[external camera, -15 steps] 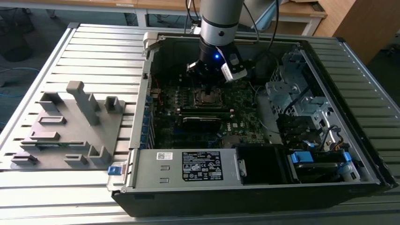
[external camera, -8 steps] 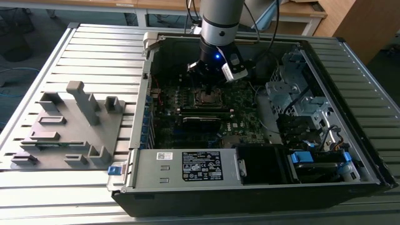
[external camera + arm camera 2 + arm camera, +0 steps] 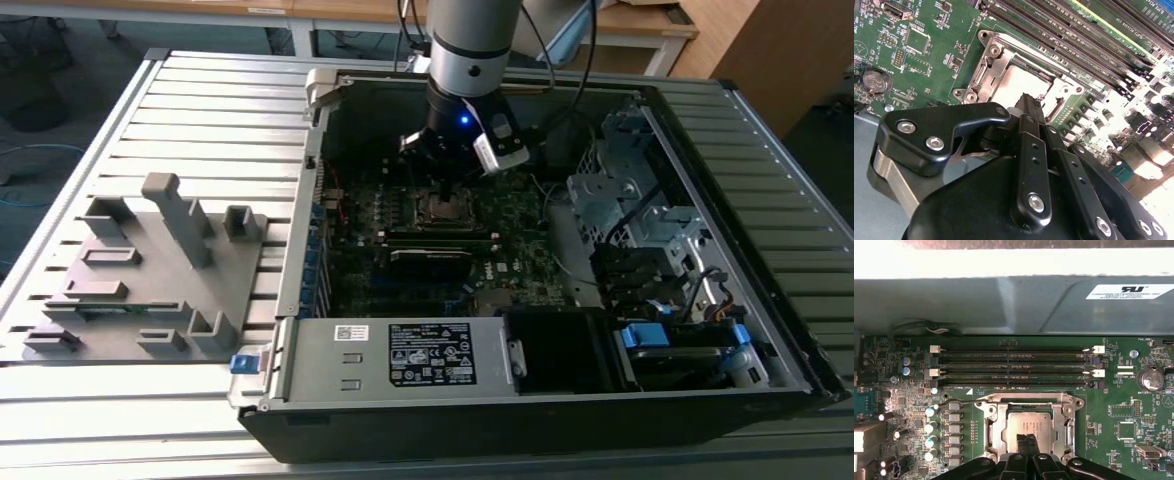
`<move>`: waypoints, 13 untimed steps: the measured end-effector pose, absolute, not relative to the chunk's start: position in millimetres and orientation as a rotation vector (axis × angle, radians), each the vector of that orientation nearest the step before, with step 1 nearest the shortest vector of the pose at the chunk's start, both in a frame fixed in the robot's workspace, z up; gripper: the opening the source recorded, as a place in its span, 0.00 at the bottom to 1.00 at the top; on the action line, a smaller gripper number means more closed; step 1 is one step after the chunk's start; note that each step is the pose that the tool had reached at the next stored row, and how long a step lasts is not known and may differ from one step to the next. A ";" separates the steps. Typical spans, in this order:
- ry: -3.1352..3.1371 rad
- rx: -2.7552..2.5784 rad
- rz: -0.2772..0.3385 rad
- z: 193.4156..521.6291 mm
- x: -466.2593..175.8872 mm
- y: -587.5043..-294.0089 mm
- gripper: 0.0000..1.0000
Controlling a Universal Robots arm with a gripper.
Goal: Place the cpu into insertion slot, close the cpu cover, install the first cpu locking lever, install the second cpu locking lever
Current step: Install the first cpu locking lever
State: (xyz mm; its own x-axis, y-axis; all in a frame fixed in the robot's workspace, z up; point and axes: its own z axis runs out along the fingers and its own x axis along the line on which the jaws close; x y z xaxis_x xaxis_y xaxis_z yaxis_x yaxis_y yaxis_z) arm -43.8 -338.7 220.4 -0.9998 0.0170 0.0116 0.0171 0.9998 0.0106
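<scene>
- Gripper [image 3: 1027, 439]: fingers clenched, tips together, nothing seen between them. It hangs just above the cpu [image 3: 1029, 426] in both wrist views; whether the tips touch it cannot be told.
- Location: the cpu lies flat in the insertion slot [image 3: 446, 208] on the motherboard [image 3: 1124, 410], near the middle of the open computer case [image 3: 747, 390] in the exterior view.
- The cpu cover [image 3: 1026, 402] appears to lie down flat, framing the chip, with the dull metal top showing through its cut-out.
- Locking levers: latched or free cannot be made out.
- Handling, cpu (judgement): light, thin and rigid. The smooth metal top is likely slippery under hard pads. The contact side and socket are likely delicate, so no sideways dragging.
- Best hold, cpu (judgement): two opposite edges, chip kept level. With the cover over it, those edges look out of reach.
- Handling, cover (judgement): stiff sheet metal, springy under load. Better pressed on the frame bar than on the chip.
- Orientation: metal face up, square outline, so no true long axis.
- The chip's edges run parallel and square to the long memory slots [image 3: 1014, 357], which lie between the socket and the grey case wall [image 3: 1004, 305].
</scene>
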 end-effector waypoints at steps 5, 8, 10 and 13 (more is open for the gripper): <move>-3.130 -0.027 -0.017 222.3 -43.8 -338.7 0.10; -3.130 -0.027 -0.017 223.2 -43.8 -338.7 0.10; -3.130 -0.027 -0.017 224.0 -43.8 -338.7 0.10; -3.130 -0.027 -0.017 225.5 -43.8 -338.7 0.10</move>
